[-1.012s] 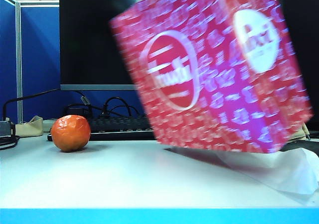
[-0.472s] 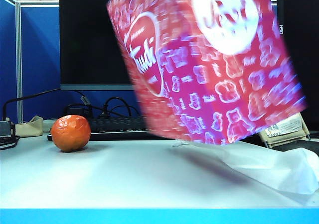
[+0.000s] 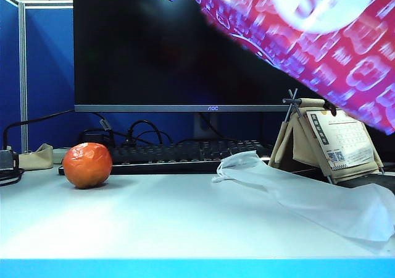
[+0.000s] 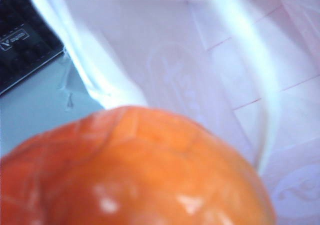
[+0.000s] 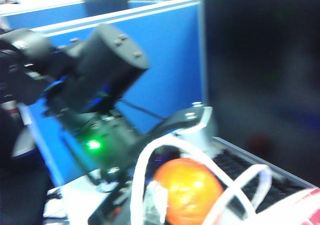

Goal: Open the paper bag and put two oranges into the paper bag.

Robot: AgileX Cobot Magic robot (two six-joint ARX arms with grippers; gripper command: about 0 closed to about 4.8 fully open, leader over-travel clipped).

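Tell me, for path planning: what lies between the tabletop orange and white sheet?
Exterior view: only bare table between orange and white sheet; neither gripper shows there.

A pale worktop (image 3: 185,222) with a bright blue front edge runs across the view. Behind it stands a dark monitor (image 3: 179,49), switched off, with a black keyboard (image 3: 166,154) and loose cables (image 3: 117,133) at its foot. A desk calendar (image 3: 327,139) stands to the right. Blue partition panels (image 3: 43,68) close off the left.
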